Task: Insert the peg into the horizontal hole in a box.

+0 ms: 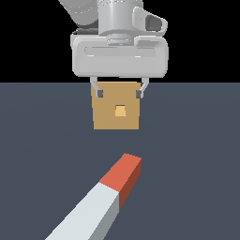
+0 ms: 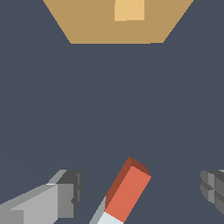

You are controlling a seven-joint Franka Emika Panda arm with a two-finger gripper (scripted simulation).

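The peg (image 1: 101,199) lies flat on the dark floor, pale grey-white with a red-orange end (image 1: 123,176) pointing toward the box (image 1: 107,117). The tan box stands farther back, and the lighter-orange hole (image 1: 120,111) in its face looks toward the peg. My gripper (image 1: 119,92) hangs high above the floor, open and empty. In the wrist view the peg's red end (image 2: 129,190) shows between my two spread fingers (image 2: 65,194), well below them. The box (image 2: 87,22) and the hole (image 2: 129,9) show beyond it. A stretch of bare floor separates the peg's tip from the box.
The dark grey-blue floor (image 1: 197,154) spreads around the peg and box. The gripper's fingers overlap the box's top edge in the exterior view. No other objects show.
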